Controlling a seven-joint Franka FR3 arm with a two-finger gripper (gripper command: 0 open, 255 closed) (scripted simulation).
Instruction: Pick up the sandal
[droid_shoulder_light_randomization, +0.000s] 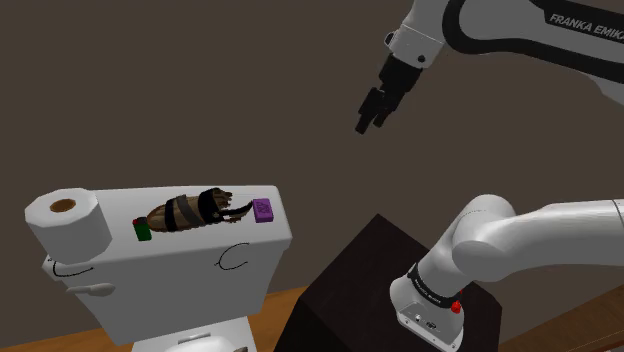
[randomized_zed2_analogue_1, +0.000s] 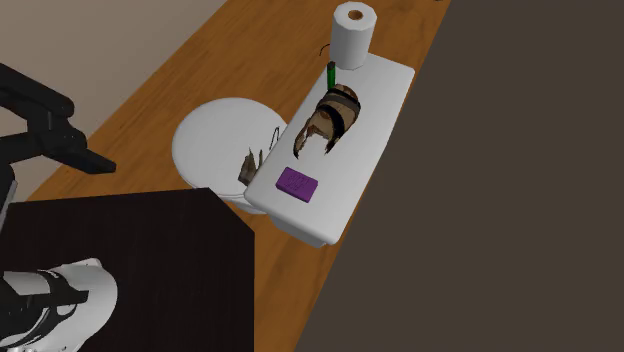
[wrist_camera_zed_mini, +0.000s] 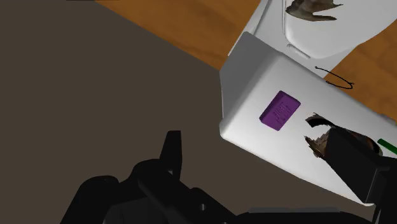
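Observation:
The sandal (droid_shoulder_light_randomization: 190, 210) is brown with black straps and lies on top of a white toilet tank (droid_shoulder_light_randomization: 180, 275), between a small green block (droid_shoulder_light_randomization: 142, 229) and a purple block (droid_shoulder_light_randomization: 263, 209). My gripper (droid_shoulder_light_randomization: 366, 122) hangs open in the air, well above the tank and off towards the shoulder view's right. In the second exterior view the sandal (randomized_zed2_analogue_1: 335, 118) lies mid-tank and my gripper (randomized_zed2_analogue_1: 92, 158) is far off at that view's left. In the wrist view the gripper (wrist_camera_zed_mini: 254, 140) has its fingers wide apart; one finger (wrist_camera_zed_mini: 356, 168) covers part of the sandal (wrist_camera_zed_mini: 318, 143).
A toilet paper roll (droid_shoulder_light_randomization: 68, 222) stands on the tank's end beyond the green block. The white toilet lid (randomized_zed2_analogue_1: 215, 135) sits beside the tank, with a small brown object (randomized_zed2_analogue_1: 250, 165) at its edge. My dark stand (randomized_zed2_analogue_1: 120, 270) is close to the tank. The floor is wooden.

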